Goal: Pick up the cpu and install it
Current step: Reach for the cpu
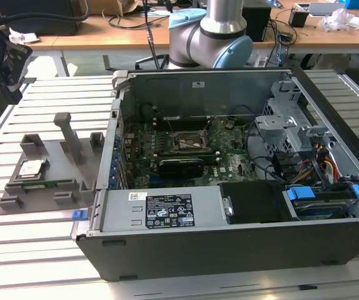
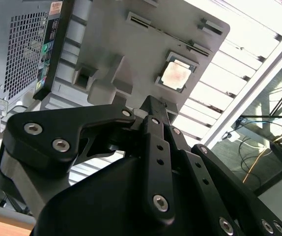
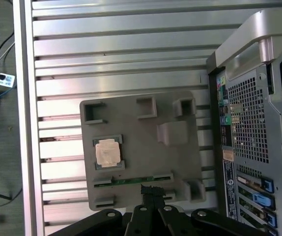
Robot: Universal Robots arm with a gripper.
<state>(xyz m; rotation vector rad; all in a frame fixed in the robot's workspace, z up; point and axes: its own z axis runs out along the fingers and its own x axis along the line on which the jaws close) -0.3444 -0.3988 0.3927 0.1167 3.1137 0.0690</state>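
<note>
In the exterior view, the silver-grey cylindrical arm joint [image 1: 220, 44] bears a pale blue round cap [image 1: 189, 17] at its 10 o'clock. In both wrist views the matte black tool [image 2: 152, 104] [image 3: 148, 191] is made of flat, angular link bars pinned with silver hex-socket screws [image 2: 61, 144], on a smooth rounded housing.

On the counter [image 1: 42, 250], at the exterior view's left of the computer case [image 1: 167, 250] and just beside its wall: a fixture plate [image 1: 60, 167]. On that plate, toward the side far from the case: the cpu [image 1: 30, 167], seated in a pocket, with the circuit strip [image 1: 42, 184] just beside it. Inside the case, on the board: the socket [image 1: 189, 140]. Behind the case: the arm's base [image 1: 211, 37].
</note>
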